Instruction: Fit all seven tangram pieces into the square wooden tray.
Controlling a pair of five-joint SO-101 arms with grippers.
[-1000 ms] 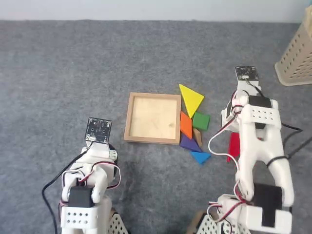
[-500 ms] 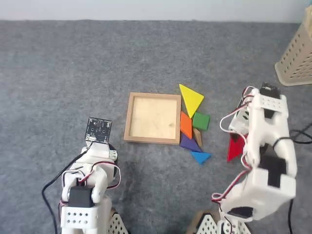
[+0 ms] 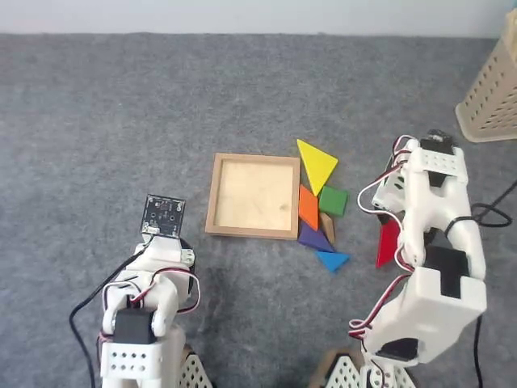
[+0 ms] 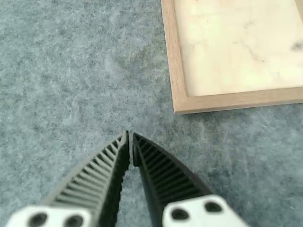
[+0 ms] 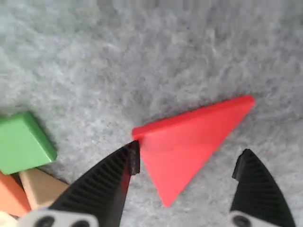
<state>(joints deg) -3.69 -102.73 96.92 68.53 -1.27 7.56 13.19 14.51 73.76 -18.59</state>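
The square wooden tray [image 3: 212,194] lies with nothing in it on the grey felt; its corner [image 4: 179,101] lies just ahead of my left gripper [image 4: 130,137], whose fingers are shut on nothing. To the tray's right lie the yellow triangle [image 3: 316,163], orange piece [image 3: 308,208], green square [image 3: 333,200], tan piece [image 3: 327,227], purple triangle [image 3: 315,238] and blue triangle [image 3: 332,259]. Apart from them lies the red triangle [image 3: 388,242]. My right gripper [image 5: 187,161] hovers open over the red triangle [image 5: 189,137], one fingertip at its edge, the other clear. The green square [image 5: 23,142] sits nearby.
A beige slatted basket [image 3: 493,89] stands at the far right edge. My left arm [image 3: 149,299] sits near the front left, my right arm [image 3: 432,242] at the right. Open felt spreads to the left of and beyond the tray.
My right arm has swung right and folded down over the red triangle, now partly covering it from above. The left arm and the pieces have not moved.
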